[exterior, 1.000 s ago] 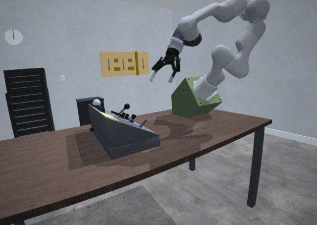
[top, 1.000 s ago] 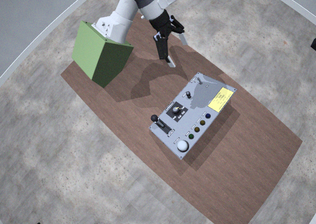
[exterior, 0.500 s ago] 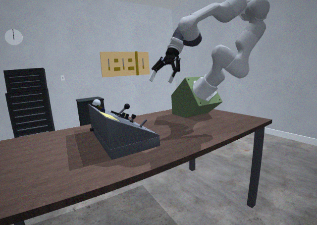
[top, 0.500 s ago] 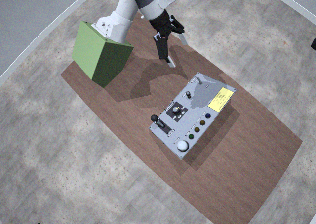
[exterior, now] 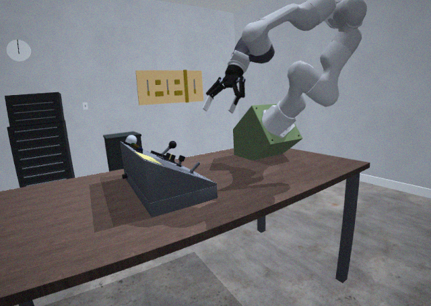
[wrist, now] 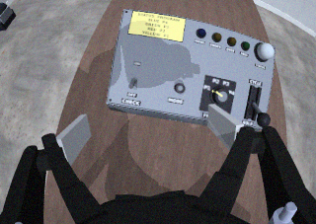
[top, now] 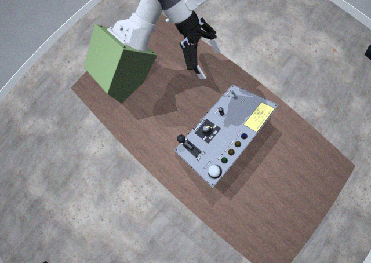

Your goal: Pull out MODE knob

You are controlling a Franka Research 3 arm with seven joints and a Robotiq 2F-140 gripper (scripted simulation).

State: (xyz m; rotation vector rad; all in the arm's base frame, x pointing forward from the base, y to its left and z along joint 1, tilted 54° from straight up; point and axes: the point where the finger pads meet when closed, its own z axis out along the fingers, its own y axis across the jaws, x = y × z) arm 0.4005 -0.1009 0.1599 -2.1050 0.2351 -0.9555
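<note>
The grey console [top: 225,134] stands on the brown table, with its sloped panel facing up. A small black knob [top: 221,111] sits on the panel near the robot's end, and a black rotary knob [top: 206,130] sits on a dark plate beside it. The labels can be read in the wrist view, so I can tell that the small knob is MODE. In the wrist view the small knob [wrist: 178,88] and the rotary knob [wrist: 221,96] lie ahead of the fingers. My gripper [top: 208,61] is open and empty. It hangs high above the table, well short of the console [exterior: 167,180], as the side view shows [exterior: 219,106].
The panel also holds a ball-topped lever [top: 181,138], a thin toggle [top: 234,94], a row of coloured buttons [top: 234,147], a white dome button [top: 214,171] and a yellow label [top: 258,116]. The arm's green base block [top: 115,62] stands at the table's end.
</note>
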